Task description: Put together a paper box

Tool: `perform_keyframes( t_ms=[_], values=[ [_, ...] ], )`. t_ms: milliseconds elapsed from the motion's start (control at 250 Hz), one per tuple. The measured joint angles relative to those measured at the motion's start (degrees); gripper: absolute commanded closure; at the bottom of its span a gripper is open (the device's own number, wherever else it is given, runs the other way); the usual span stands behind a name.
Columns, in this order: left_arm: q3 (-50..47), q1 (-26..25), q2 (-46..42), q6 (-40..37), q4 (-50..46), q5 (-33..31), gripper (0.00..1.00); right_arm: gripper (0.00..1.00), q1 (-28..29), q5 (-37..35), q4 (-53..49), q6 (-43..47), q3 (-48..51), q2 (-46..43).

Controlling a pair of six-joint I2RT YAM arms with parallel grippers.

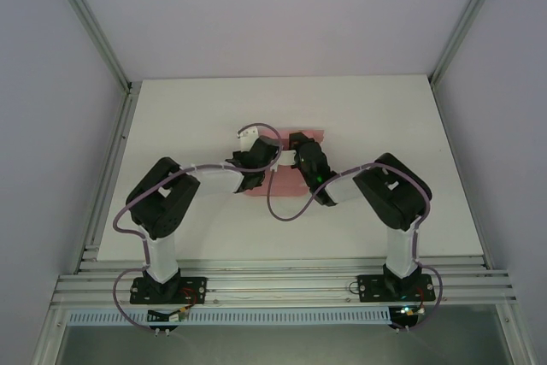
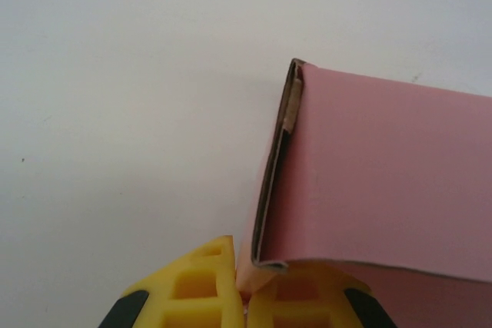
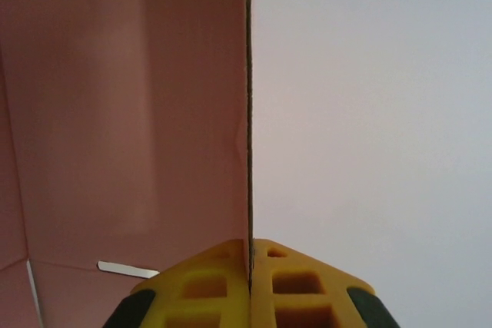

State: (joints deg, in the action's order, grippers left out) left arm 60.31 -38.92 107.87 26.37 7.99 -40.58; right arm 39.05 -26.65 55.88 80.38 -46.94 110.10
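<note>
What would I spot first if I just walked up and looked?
A pink paper box sits near the middle of the white table, with a black arm bending in from each side. Up close, the left pincer, with bright yellow fingers, pinches one thin pink wall. The right pincer pinches another wall, seen edge-on.

paper box (image 1: pixel 311 133) on table (image 1: pixel 367 117); left gripper (image 2: pixel 244 288) and right gripper (image 3: pixel 250 255) at its edges
</note>
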Motion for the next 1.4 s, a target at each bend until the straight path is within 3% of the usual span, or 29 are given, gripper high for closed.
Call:
perform_keyframes(
  t_ms=[479,687,727,819,922,1054,1142,1154,1166,1398],
  values=[
    [5.57,-0.39,3.1,6.12,-8.39,-3.06,1.0,1.0,0.02,1.25,-3.61,-2.4,-1.25,-0.57],
    [4.26,-0.39,3.19,4.63,-5.49,-1.2,0.97,1.0,-0.11,1.18,-4.55,-3.48,-1.57,-0.57],
    [3.54,-0.39,3.19,3.74,-4.33,-0.42,1.0,1.0,-0.09,1.09,-4.74,-3.54,-1.62,-0.57],
    [2.27,-0.26,3.1,1.99,-1.05,0.68,1.0,0.95,-0.17,0.5,-4.87,-3.96,-1.68,-0.57],
    [-0.57,0.26,2.58,-1.25,5.01,2.8,1.0,0.83,-0.44,0.15,-5.29,-5.33,-1.9,-0.68],
    [-4.33,1.75,1.29,-3.63,10.64,4.81,1.0,0.55,-0.72,-1.01,-9.55,-9.42,-2.12,-3.58],
    [-5.11,2.69,0.44,-4.85,11.34,6.27,1.0,0.19,-0.85,-1.6,-14.27,-13.22,-3.04,-8.48],
    [-5.16,2.75,0.33,-4.85,11.34,6.49,1.0,0.06,-0.85,-1.38,-15.08,-14.03,-3.23,-9.46],
    [-5.25,2.75,0.17,-5.05,11.37,6.73,1.0,0.01,-0.85,-1.46,-15.8,-14.86,-3.39,-10.4],
    [-10.12,3.17,-6.54,-8.11,15.08,12.94,1.0,0.0,-1.73,3.06,-31.58,-32.11,-6.36,-32.13]
  ],
)
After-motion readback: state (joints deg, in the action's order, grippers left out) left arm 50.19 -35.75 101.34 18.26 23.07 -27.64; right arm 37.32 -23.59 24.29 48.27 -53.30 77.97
